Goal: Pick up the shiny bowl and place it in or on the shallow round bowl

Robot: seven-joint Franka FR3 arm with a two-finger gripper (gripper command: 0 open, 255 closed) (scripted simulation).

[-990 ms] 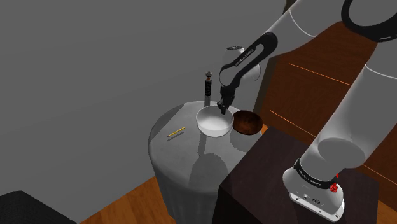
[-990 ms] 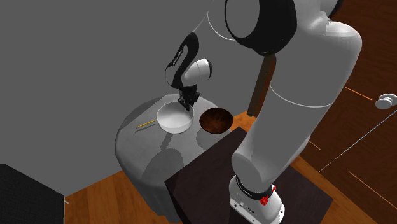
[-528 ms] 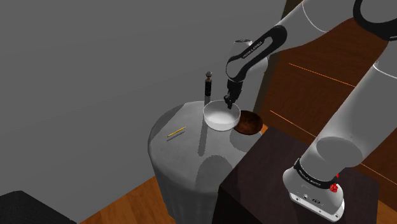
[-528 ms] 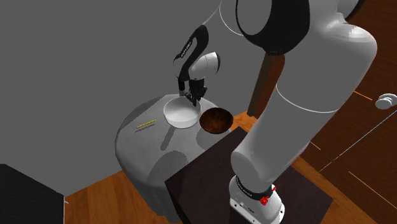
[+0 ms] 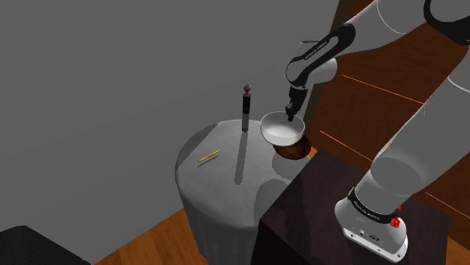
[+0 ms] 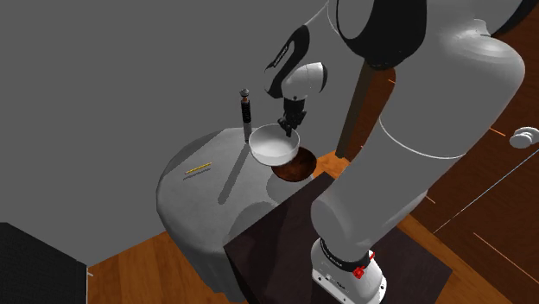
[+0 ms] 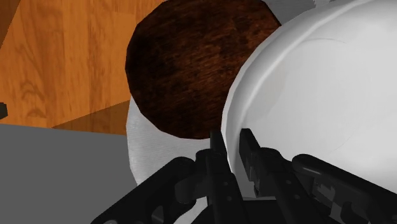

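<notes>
A glossy white bowl (image 5: 282, 129) (image 6: 275, 145) (image 7: 318, 89) hangs in the air above the round grey table (image 5: 218, 181) (image 6: 194, 203). My black gripper (image 5: 291, 114) (image 6: 288, 127) (image 7: 232, 143) is shut on its rim, one finger inside and one outside. Under it, at the table's edge beside the stand, lies a shallow dark brown round bowl (image 5: 296, 151) (image 6: 294, 169) (image 7: 184, 70). The white bowl overlaps it partly in both exterior views and hides part of it in the wrist view.
A slim dark upright bottle-like object (image 5: 245, 109) (image 6: 244, 110) stands at the table's back. A yellow pencil-like stick (image 5: 209, 157) (image 6: 199, 167) lies on the table toward the shoulder view's left. The dark stand (image 5: 331, 218) abuts the table. Wooden floor surrounds them.
The gripper has lifted the white bowl off the table and carried it toward the brown bowl, to the right in both exterior views. The brown bowl has not moved.
</notes>
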